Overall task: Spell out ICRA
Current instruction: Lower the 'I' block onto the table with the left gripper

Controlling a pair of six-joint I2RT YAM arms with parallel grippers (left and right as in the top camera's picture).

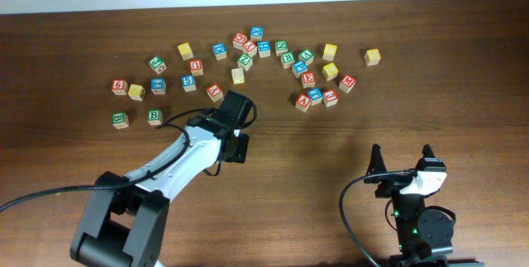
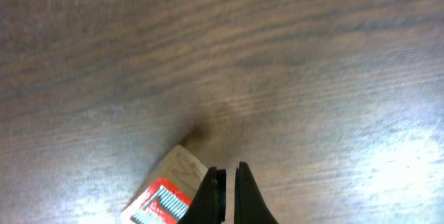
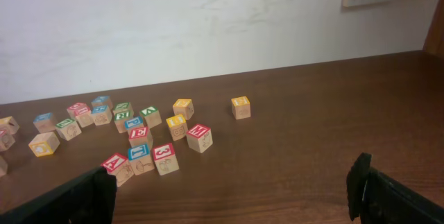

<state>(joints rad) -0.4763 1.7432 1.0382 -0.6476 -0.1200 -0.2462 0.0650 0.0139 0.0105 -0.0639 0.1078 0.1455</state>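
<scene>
Many wooden letter blocks lie scattered across the far half of the table. A red A block (image 1: 303, 102), a blue I block (image 1: 315, 95) and a red 3 block (image 1: 331, 97) sit together; they also show in the right wrist view as A (image 3: 116, 163), I (image 3: 139, 153) and 3 (image 3: 164, 152). My left gripper (image 1: 231, 102) is shut and empty (image 2: 228, 172), low over the wood. A red-faced block (image 2: 163, 196) lies just left of its fingers, its letter unreadable; it may be the red block (image 1: 215, 92). My right gripper (image 1: 401, 161) is open and empty, far from the blocks.
The wooden table (image 1: 347, 143) bears a left cluster of blocks around (image 1: 157, 85) and a right cluster around (image 1: 310, 73). A lone yellow block (image 1: 373, 56) sits at the right. A white wall (image 3: 208, 23) rises behind the table.
</scene>
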